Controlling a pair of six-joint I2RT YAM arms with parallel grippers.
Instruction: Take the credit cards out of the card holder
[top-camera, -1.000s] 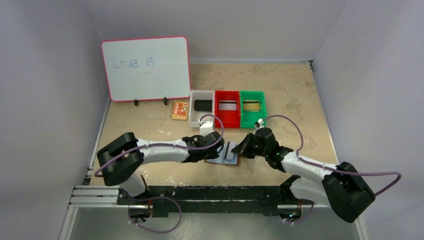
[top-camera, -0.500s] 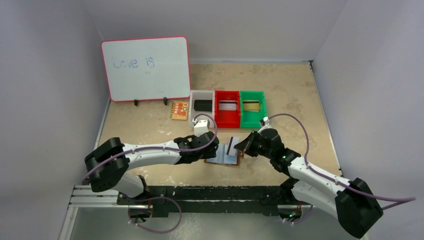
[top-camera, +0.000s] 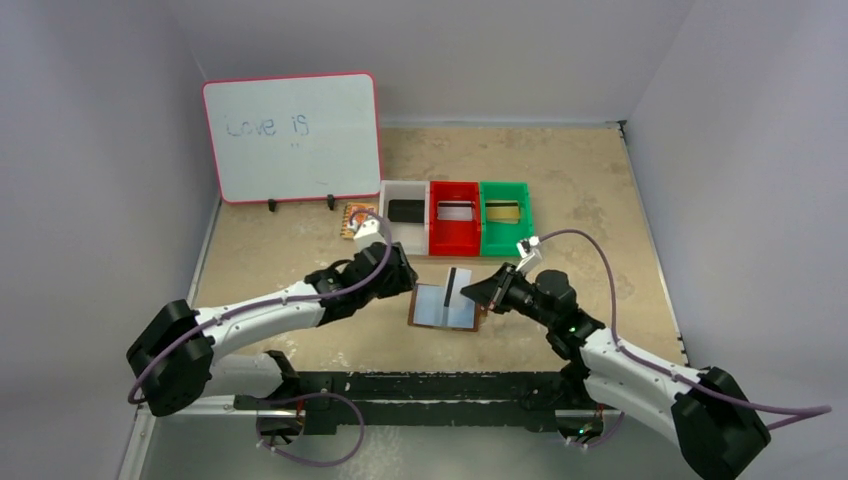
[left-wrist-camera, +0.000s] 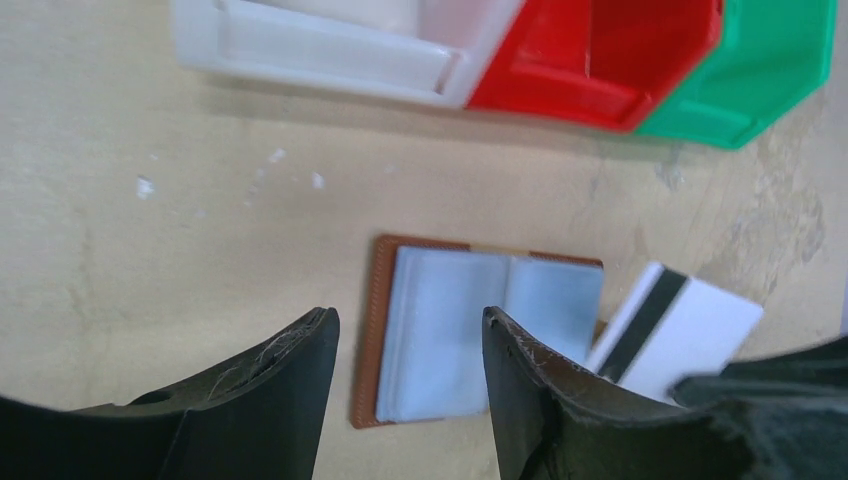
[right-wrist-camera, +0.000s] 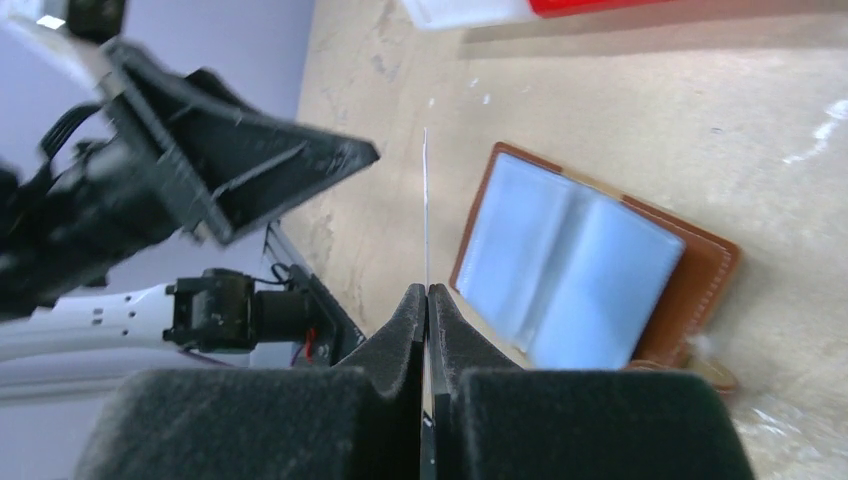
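Note:
The card holder (top-camera: 443, 307) lies open on the table, brown leather with two pale blue pocket panels (left-wrist-camera: 480, 325) facing up. My right gripper (top-camera: 472, 292) is shut on a white credit card (top-camera: 453, 287) with a black stripe (left-wrist-camera: 670, 330), held on edge just above the holder's right half. In the right wrist view the card (right-wrist-camera: 425, 200) shows edge-on as a thin line between the pads (right-wrist-camera: 427, 295), with the holder (right-wrist-camera: 580, 270) to the right. My left gripper (top-camera: 405, 282) hangs open and empty (left-wrist-camera: 410, 340) just left of the holder, not touching it.
Behind the holder stand three bins: white (top-camera: 405, 226) with a black card, red (top-camera: 455, 235) with a card, green (top-camera: 505, 232) with a gold card. An orange spiral notebook (top-camera: 352, 216) lies partly under the left arm. A whiteboard (top-camera: 292, 135) stands at the back left.
My left gripper opened, let go of the holder and drew back to the left. The right gripper, still shut on the card, pulled it up and clear of the holder.

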